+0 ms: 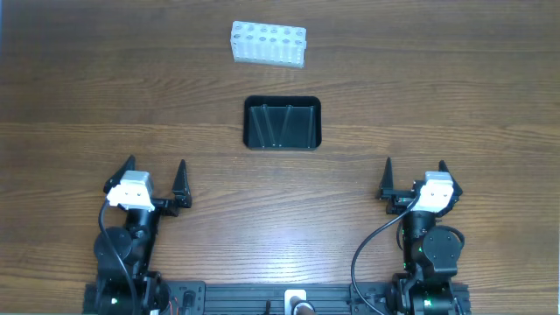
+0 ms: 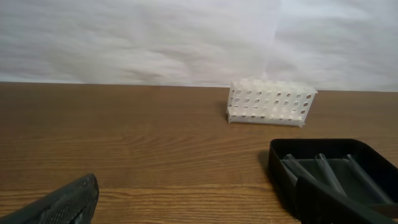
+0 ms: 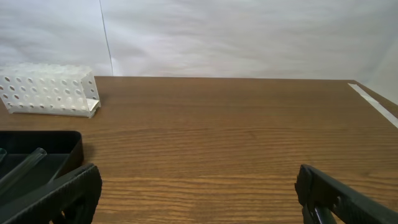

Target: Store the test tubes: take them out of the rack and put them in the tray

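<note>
While the table (image 1: 87, 96) spans everything, the tray (image 1: 283, 100) sits central, the rack (image 1: 269, 44) beyond it. Nearer than the tray, left gripper (image 1: 157, 163) and right gripper (image 1: 415, 164) gape wide. Tubes (image 2: 328, 176) lie inside the tray.

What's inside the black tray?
Clear test tubes lie flat inside the black tray. Exactly how many is hard to tell; in the left wrist view its near wall covers their ends.
</note>
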